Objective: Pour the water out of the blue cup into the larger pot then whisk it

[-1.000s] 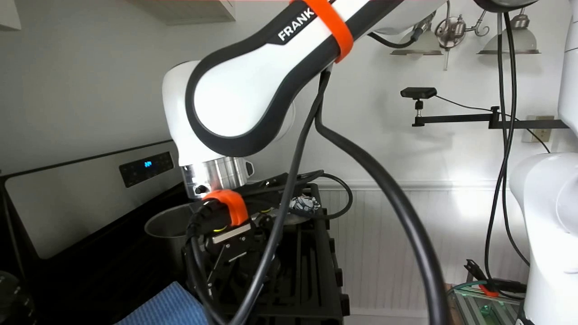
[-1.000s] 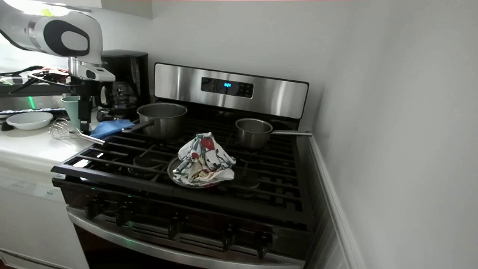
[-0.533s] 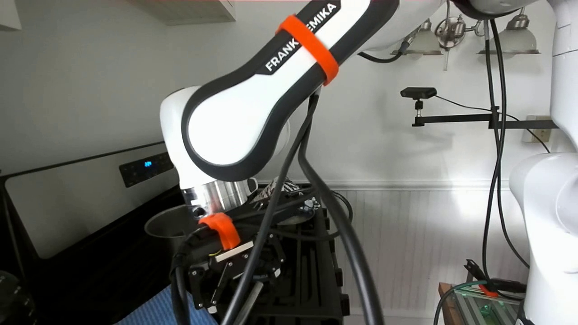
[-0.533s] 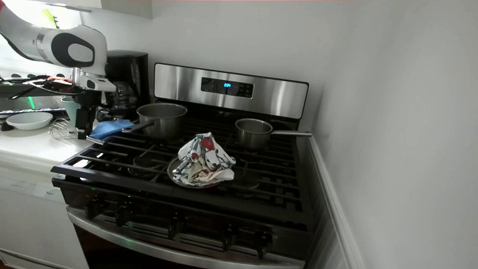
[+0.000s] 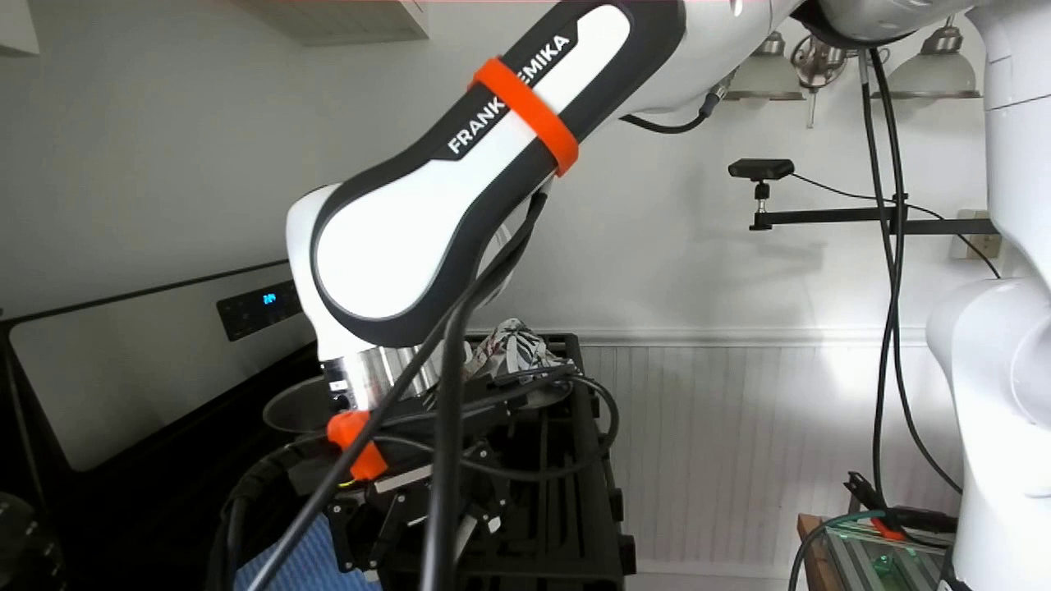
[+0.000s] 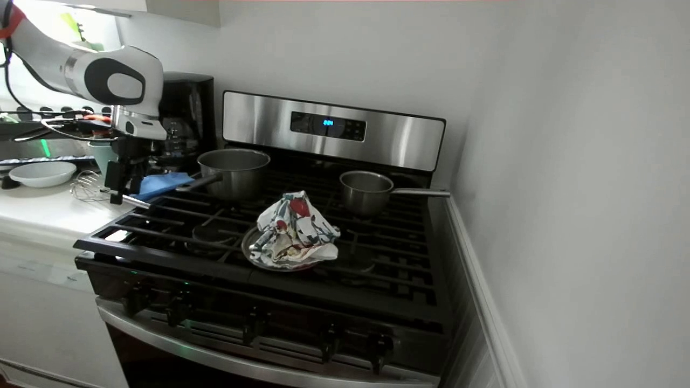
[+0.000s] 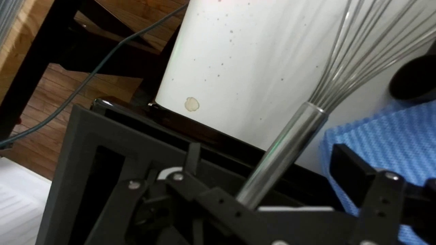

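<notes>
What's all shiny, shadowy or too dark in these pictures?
Wrist view: a gleam on the whisk handle, soft streaky shadows across the white counter; in an exterior view, glare behind the arm; in an exterior view, much of the stovetop is nearly black.

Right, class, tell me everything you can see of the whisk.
The whisk looks all metal and shiny: thin looped wires flare from a plain cylindrical handle. It lies on its side, wires on the white counter, handle reaching beyond it over the black stove. The gripper is open over the handle, jaws apart on either side, with no touch visible.
</notes>
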Motion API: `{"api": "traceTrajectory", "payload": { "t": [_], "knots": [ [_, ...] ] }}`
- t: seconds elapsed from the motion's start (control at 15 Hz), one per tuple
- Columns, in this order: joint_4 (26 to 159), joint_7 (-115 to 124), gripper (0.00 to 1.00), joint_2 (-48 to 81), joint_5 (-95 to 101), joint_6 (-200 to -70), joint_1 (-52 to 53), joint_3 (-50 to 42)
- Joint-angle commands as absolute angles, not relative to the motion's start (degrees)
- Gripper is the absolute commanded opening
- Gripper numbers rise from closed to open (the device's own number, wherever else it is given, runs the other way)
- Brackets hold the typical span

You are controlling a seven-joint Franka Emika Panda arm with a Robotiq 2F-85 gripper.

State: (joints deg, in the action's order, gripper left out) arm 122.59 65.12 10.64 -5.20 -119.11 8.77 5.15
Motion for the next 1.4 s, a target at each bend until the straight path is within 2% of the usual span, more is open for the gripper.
{"api": "traceTrajectory", "payload": {
  "t": [0.0, 0.13, 0.2, 0.33, 0.53, 0.67, 0.8, 0.87, 0.93, 1.07, 1.13, 1.33],
  "knots": [
    [121.15, 69.41, 0.87, 12.02, -7.14, -119.56, 9.02, 4.88],
    [120.83, 71.0, 0.63, 12.41, -6.94, -119.44, 9.04, 4.81],
    [120.73, 71.63, 0.63, 12.58, -6.9, -119.44, 9.05, 4.8],
    [120.63, 72.66, 0.72, 12.88, -6.9, -119.52, 9.08, 4.84],
    [120.65, 73.6, 0.78, 13.04, -7.21, -119.98, 9.06, 4.92],
    [120.48, 74.39, 0.66, 13.28, -7.55, -120.19, 9.06, 4.93],
    [120.11, 75.24, 0.63, 13.63, -7.81, -120.05, 9.13, 4.95],
    [120.02, 75.65, 0.56, 13.76, -7.99, -120.04, 9.15, 4.97],
    [119.94, 76.02, 0.56, 13.93, -8.15, -119.98, 9.18, 4.98],
    [119.96, 76.74, 0.44, 14.06, -8.36, -120.04, 9.21, 4.96],
    [119.97, 77.02, 0.43, 14.09, -8.36, -120.06, 9.23, 4.94],
    [120.06, 78.07, 0.24, 14.07, -8.19, -120.12, 9.22, 4.88]
  ]
}}
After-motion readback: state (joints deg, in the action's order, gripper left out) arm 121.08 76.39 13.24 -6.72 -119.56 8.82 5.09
